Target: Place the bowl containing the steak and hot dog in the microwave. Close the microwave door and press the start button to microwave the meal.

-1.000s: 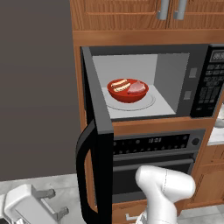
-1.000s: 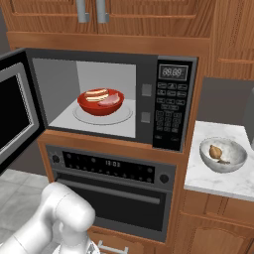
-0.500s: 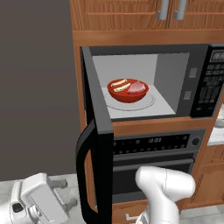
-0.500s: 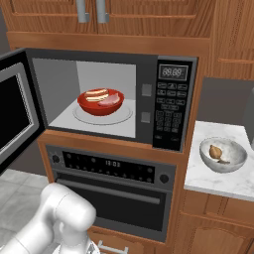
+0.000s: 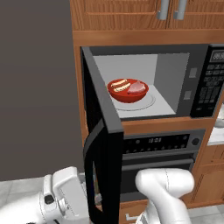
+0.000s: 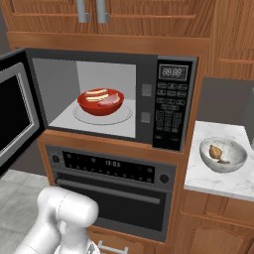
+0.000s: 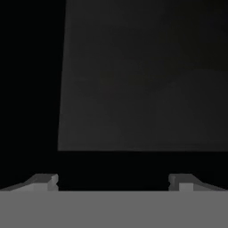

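Left base view: the empty, wide-open gripper (image 7: 113, 180) has swung up behind the microwave door (image 5: 103, 144), already pushing it shut on the bowl (image 5: 127, 90).

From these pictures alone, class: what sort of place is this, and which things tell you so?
Very likely a home kitchen: a built-in microwave sits above an oven, framed by wooden cabinets, with a marble counter beside it.

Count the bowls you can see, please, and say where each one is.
2. The wide shallow red bowl sits on the glass turntable inside the large black microwave. The pale translucent grey bowl stands on the white marble counter to the right. Others may be hidden.
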Motion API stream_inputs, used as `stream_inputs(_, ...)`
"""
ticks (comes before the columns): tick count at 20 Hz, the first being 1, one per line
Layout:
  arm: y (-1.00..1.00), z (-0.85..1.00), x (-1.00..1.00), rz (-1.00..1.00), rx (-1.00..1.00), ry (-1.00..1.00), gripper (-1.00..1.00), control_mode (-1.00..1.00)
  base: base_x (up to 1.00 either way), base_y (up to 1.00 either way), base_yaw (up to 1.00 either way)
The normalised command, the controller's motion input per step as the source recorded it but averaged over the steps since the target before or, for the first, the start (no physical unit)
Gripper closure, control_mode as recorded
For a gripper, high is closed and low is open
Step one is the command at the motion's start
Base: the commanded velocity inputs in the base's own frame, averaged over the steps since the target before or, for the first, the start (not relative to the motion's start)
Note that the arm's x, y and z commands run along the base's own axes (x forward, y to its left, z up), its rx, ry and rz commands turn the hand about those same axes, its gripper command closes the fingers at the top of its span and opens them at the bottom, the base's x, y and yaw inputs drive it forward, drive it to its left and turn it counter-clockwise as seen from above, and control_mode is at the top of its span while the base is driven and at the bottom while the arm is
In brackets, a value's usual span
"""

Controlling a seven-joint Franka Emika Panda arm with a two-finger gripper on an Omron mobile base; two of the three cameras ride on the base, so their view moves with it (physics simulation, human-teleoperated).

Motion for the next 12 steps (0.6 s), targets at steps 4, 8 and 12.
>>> stream_inputs(4, -0.64, 0.03, 0.00, 0.00, 0.02, 0.01, -1.00, -1.00, 0.00, 0.00, 0.00)
stream_inputs(8, -0.55, 0.17, 0.07, 0.01, 0.01, 0.05, -1.00, -1.00, 0.00, 0.00, 0.00)
stream_inputs(12, -0.48, 0.20, 0.10, 0.04, 0.01, 0.06, -1.00, -1.00, 0.00, 0.00, 0.00)
